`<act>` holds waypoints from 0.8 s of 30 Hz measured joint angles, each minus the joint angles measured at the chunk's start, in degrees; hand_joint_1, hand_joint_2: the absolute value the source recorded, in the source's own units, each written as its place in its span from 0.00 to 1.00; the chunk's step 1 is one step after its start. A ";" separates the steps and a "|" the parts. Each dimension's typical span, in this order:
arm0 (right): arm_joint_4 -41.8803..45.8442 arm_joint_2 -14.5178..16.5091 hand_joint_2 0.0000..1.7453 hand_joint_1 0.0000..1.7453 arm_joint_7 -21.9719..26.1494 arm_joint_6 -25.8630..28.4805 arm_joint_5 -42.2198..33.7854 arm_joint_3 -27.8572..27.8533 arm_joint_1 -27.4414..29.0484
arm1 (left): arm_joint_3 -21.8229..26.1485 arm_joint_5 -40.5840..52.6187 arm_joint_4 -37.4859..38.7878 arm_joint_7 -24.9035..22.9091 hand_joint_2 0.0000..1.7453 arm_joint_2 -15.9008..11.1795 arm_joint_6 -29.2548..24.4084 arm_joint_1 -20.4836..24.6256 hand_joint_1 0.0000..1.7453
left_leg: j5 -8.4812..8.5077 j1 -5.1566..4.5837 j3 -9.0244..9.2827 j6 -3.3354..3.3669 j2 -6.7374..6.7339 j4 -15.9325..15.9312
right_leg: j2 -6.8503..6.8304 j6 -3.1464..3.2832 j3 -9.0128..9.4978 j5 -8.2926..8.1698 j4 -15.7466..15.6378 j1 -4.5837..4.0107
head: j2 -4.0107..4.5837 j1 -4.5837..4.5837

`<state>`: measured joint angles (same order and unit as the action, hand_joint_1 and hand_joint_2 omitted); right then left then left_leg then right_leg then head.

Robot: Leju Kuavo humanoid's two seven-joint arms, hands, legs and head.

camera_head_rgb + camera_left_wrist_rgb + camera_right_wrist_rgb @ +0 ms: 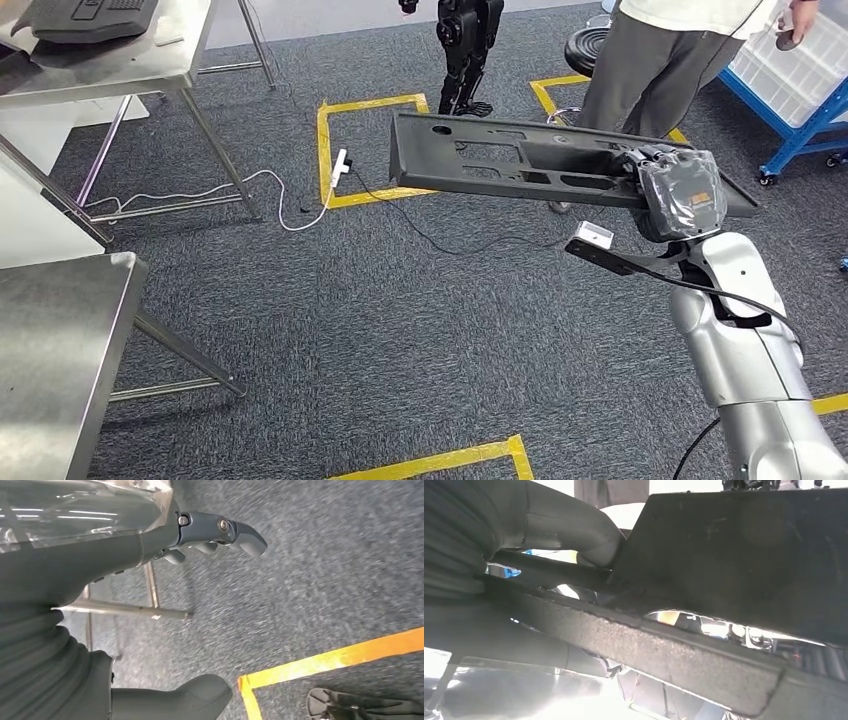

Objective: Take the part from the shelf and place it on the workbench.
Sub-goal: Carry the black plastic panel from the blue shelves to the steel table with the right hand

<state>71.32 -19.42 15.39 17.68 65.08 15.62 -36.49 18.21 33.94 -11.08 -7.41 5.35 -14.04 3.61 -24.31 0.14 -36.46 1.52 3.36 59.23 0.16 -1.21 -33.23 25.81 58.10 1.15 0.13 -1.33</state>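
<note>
The robot's right hand (668, 190) clasped one end of a long black plastic part (520, 163), holding it level above the grey carpet (400, 320), while the left hand (215, 535) hung empty with fingers loosely apart.

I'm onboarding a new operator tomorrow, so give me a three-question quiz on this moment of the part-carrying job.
1. True or false: the long black part is held up over the carpet, not lying on a table.
2. Which robot hand grips the part? A) left B) right C) both
3. Fill in: the squares marked on the carpet are made of ___ tape.

Key
1. True. The part hangs above the grey carpet; the steel table at near left does not carry it.
2. B. The right robot hand holds it near one end; the left robot hand hangs over the floor holding nothing.
3. Yellow.
</note>
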 joint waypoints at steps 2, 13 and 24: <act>-0.03 0.29 1.00 0.97 -0.02 -0.02 0.09 0.16 -0.23 | 0.32 -0.10 0.00 -0.57 1.00 -0.21 -0.23 0.01 0.00 | -3.24 0.04 -2.73 -0.44 -2.09 5.90 | -0.43 0.49 0.08 0.04 -0.03 -0.23 | 0.00 -0.14; -0.48 0.80 1.00 0.97 -0.29 0.12 0.40 0.44 -0.34 | 1.38 -0.09 0.00 -1.96 1.00 -1.59 -1.12 0.10 0.00 | 0.47 -2.22 0.60 2.75 -4.94 -1.35 | -3.82 1.09 0.59 0.74 -0.34 -1.68 | 0.00 -0.17; -1.55 0.98 1.00 0.97 -0.16 0.21 0.44 0.47 -0.32 | 1.86 -0.11 0.00 -2.08 1.00 -0.50 -0.17 0.11 0.00 | 1.19 -0.75 1.91 2.37 -0.39 -2.49 | 0.13 -2.17 -3.10 1.98 5.75 0.37 | 0.00 0.01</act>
<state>69.77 -18.44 15.22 17.90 65.52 16.09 -36.81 20.08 33.83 -11.08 -9.49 4.85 -14.22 3.72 -23.12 -0.61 -34.55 3.89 2.97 56.74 0.29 -3.38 -36.34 27.79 63.85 1.52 0.13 -1.32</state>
